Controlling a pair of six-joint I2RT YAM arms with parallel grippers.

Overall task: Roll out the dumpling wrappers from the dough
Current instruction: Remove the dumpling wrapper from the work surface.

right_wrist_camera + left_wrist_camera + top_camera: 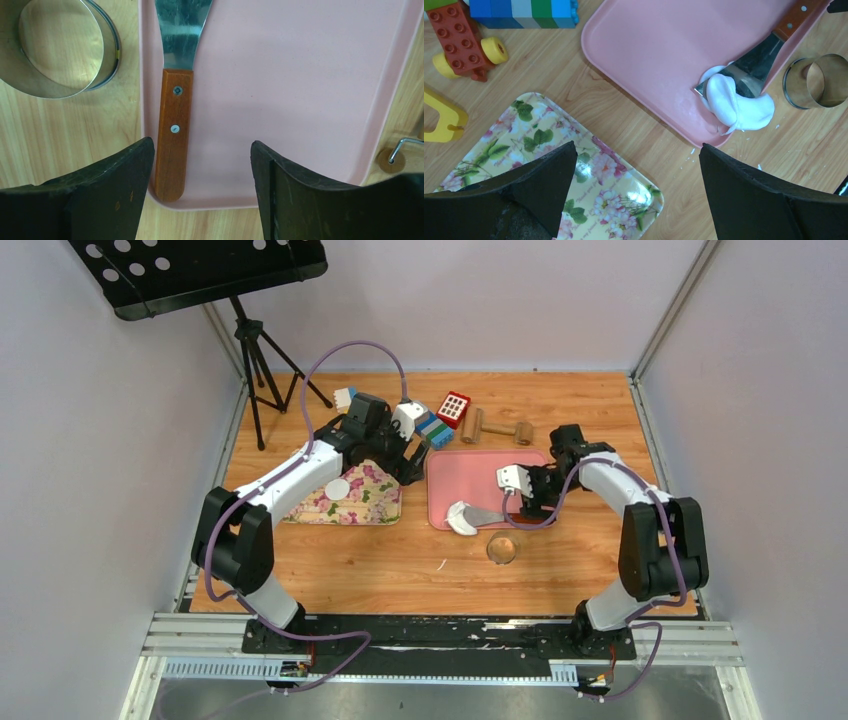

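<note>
Overhead view: pink tray [480, 465] sits mid-table, with the dough [462, 518] at its near left corner, against the blade of a spatula [487, 514]. A metal ring [502, 549] stands on the table just beside that corner. The right gripper [528, 492] hangs over the spatula's handle end. The left gripper [405, 458] hangs at the far edge of a floral tray [370, 502], where a white round disc [337, 488] lies beside the arm. A rolling pin [495, 427] lies behind the pink tray.

Left wrist view: left gripper [636, 195] has its jaws fully apart and holds nothing. Below it are the floral tray [549, 145] and the pink tray [634, 45]. The dough [736, 102] drapes over the tray rim and over the tip of the spatula [756, 65].

Right wrist view: right gripper [201, 150] has its jaws apart and clamps nothing. The wooden spatula handle [172, 135] lies along the edge of the pink tray [300, 75], close to one finger [100, 195]. The metal ring [60, 50] stands on the table outside the tray.
</note>
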